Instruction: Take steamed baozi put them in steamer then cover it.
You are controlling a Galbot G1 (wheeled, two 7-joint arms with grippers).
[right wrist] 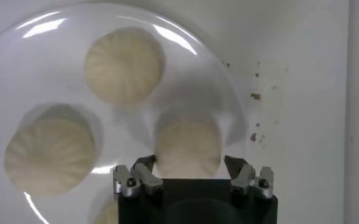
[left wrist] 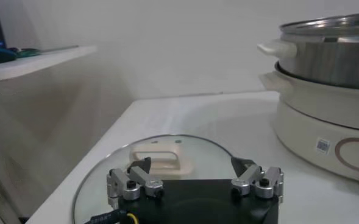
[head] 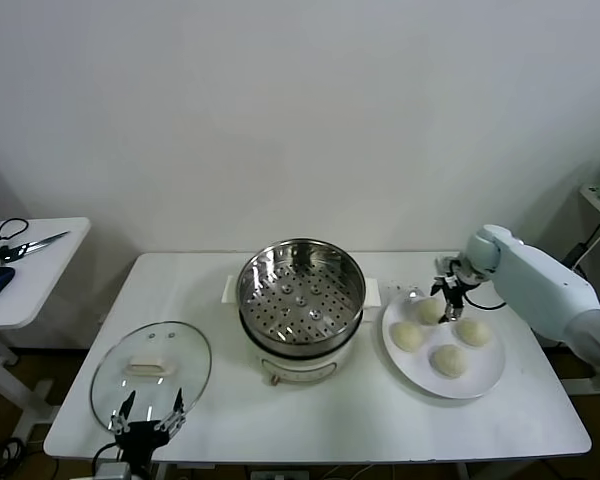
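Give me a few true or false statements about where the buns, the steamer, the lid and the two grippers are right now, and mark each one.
1. All four steamed baozi are on the white plate. True.
2. The steamer already has a bun on its perforated tray. False: the tray is bare.
3. The glass lid sits on the steamer. False: it lies flat on the table, at the robot's left of the steamer.
4. The right gripper is down at the plate with its fingers either side of one bun. True.
5. The left gripper is holding the lid's handle. False: it hangs open at the lid's near edge, gripping nothing.
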